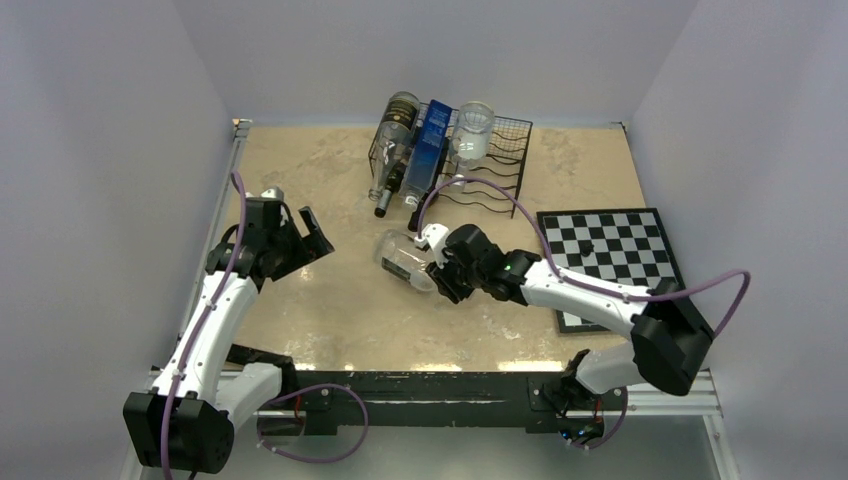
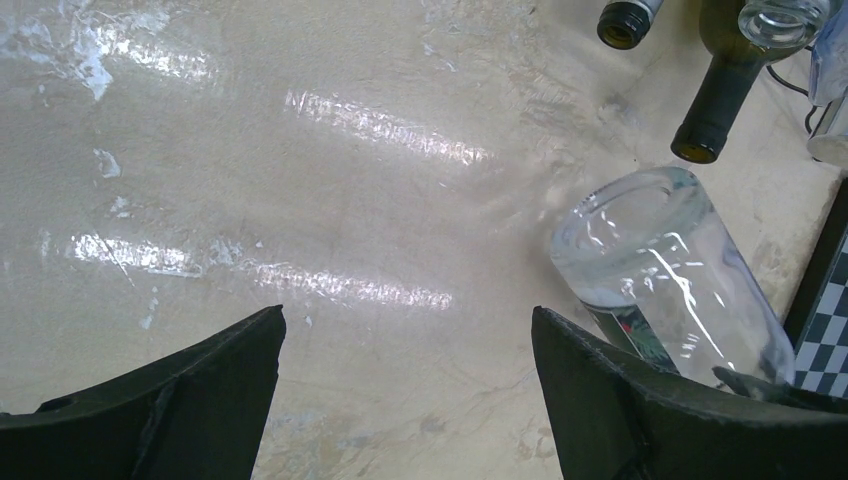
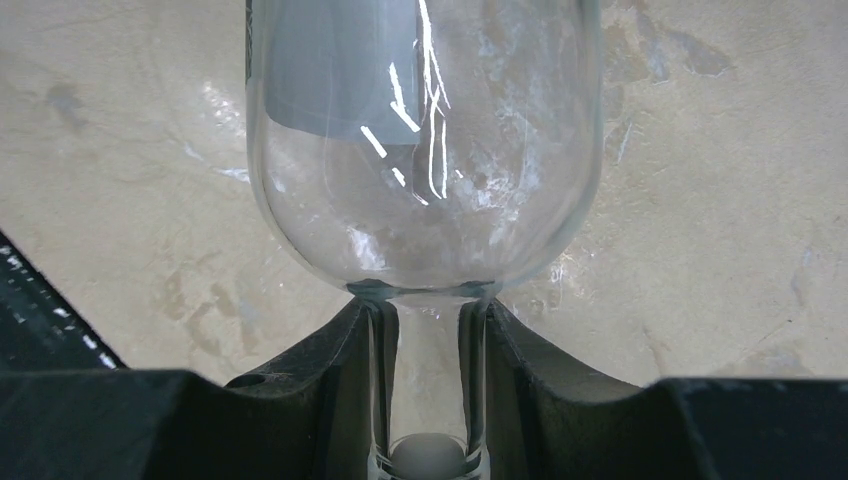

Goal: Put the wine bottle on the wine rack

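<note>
A clear glass wine bottle (image 1: 402, 260) is held up over the middle of the table, base pointing left. My right gripper (image 1: 446, 272) is shut on its neck (image 3: 430, 380), the fingers (image 3: 340, 360) pressed on both sides below the shoulder. The bottle's base and label show in the left wrist view (image 2: 655, 270). The black wire wine rack (image 1: 495, 165) stands at the back centre, holding a dark bottle (image 1: 393, 140), a blue bottle (image 1: 430, 145) and a clear bottle (image 1: 472, 132). My left gripper (image 1: 300, 232) is open and empty (image 2: 408, 345), left of the clear bottle.
A black-and-white chessboard (image 1: 612, 262) lies at the right, under my right arm. The necks of the racked bottles (image 2: 715, 110) stick out over the table toward the front. Grey walls close in the table on three sides.
</note>
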`<state>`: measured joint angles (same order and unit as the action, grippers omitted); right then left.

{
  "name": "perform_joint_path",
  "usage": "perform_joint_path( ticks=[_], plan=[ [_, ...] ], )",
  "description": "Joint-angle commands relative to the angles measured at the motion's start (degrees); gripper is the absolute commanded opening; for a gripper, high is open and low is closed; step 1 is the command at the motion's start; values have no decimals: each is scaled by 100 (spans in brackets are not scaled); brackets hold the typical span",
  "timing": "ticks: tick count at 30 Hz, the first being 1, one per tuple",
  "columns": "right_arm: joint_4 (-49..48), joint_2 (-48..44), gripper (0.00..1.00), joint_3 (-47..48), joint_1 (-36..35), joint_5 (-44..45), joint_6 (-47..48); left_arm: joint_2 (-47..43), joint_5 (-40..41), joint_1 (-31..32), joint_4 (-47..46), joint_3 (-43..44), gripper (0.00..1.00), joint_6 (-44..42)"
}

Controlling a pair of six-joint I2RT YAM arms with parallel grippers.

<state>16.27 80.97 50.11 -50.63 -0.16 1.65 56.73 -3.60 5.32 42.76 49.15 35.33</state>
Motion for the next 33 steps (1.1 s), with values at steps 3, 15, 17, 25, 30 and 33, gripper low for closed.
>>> perform_joint_path(
  ticks=[3, 15, 17, 25, 30, 33],
  plan=[
    [-564, -1143, 0, 543, -26, -274, 124, 29, 85, 4, -90, 268, 96, -68],
    [-373, -1981, 0, 1345, 11, 766, -87, 40, 59, 4, -82, 288, 96, -57],
    [-399, -1979, 0, 1589, 117, 1075, -272, 32, 41, 4, -67, 312, 96, -104],
    [-598, -1501, 0, 2217, 1275, 1872, -1445, -112, -71, 4, -155, 298, 96, -173],
    [-739, -1213, 0, 2318, 1985, 2594, -2480, -155, -84, 4, -164, 277, 96, -210],
    [-835, -881, 0, 2466, 2193, 2659, -2562, -168, -126, 4, -172, 261, 96, -219]
  ],
)
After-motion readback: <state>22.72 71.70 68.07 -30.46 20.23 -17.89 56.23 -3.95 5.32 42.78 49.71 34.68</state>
